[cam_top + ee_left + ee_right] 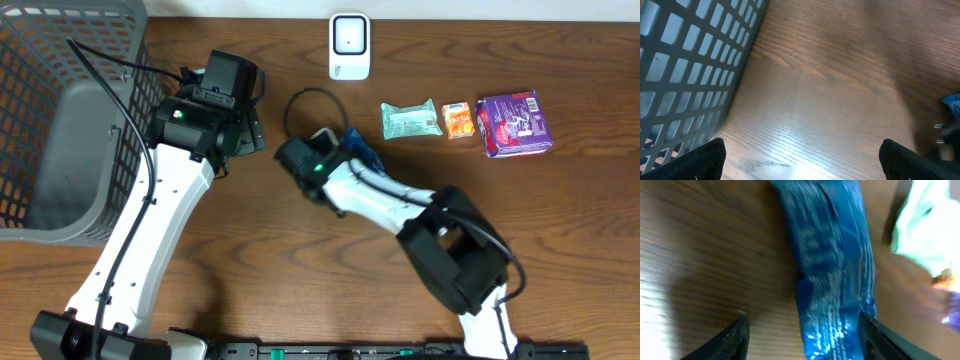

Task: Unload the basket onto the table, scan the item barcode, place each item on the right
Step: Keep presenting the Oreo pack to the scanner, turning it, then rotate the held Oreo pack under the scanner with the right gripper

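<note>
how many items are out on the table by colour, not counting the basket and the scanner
blue packet: 1
pale green packet: 1
orange box: 1
purple pack: 1
total: 4

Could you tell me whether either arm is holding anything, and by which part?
Nothing: the left fingers are empty; the blue packet lies ungripped between the open right fingers.
</note>
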Robot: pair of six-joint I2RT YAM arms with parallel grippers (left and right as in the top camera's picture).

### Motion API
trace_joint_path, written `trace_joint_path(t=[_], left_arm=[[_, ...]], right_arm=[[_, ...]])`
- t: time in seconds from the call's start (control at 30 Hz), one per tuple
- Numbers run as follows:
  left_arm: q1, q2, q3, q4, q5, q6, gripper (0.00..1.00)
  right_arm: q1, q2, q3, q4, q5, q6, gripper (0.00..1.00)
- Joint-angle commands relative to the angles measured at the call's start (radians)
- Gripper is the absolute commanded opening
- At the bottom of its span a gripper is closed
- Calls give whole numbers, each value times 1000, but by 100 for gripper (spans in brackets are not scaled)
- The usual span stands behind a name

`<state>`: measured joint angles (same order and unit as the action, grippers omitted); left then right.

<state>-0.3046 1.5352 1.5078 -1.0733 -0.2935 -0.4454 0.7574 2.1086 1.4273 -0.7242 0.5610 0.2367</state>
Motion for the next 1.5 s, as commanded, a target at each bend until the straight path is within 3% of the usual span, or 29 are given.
trace_joint_path(t=[0.0,0.13,0.2,0.27,0.4,0.63,0.93,1.1,1.23,1.47], left_arm=[[2,2,2,-3,-6,-9,98],[2,2,2,-3,-6,-9,98],[2,2,2,-3,-6,-9,98],[2,2,2,-3,-6,-9,98],[2,2,2,-3,-6,-9,98],[2,2,2,-3,-6,-9,98],[2,2,2,-3,-6,-9,98],[2,2,2,-3,-6,-9,98],[2,2,2,-3,-6,-9,98],[2,2,2,-3,-6,-9,98]], right_arm=[[-77,-56,0,-22,-151,35,64],[-168,-108,0,-50,-288,-61,60],[-210,-121,0,-57,-403,-94,48],[-249,-121,0,-58,-552,-130,42],[-296,-119,-10,-58,-681,-157,45],[-306,-113,-33,-43,-639,-219,52],[-306,-31,-34,-16,-560,-220,53],[-303,22,-34,21,-638,-211,28],[-303,24,-34,101,-668,-86,4],[-308,24,-34,305,-662,185,1]])
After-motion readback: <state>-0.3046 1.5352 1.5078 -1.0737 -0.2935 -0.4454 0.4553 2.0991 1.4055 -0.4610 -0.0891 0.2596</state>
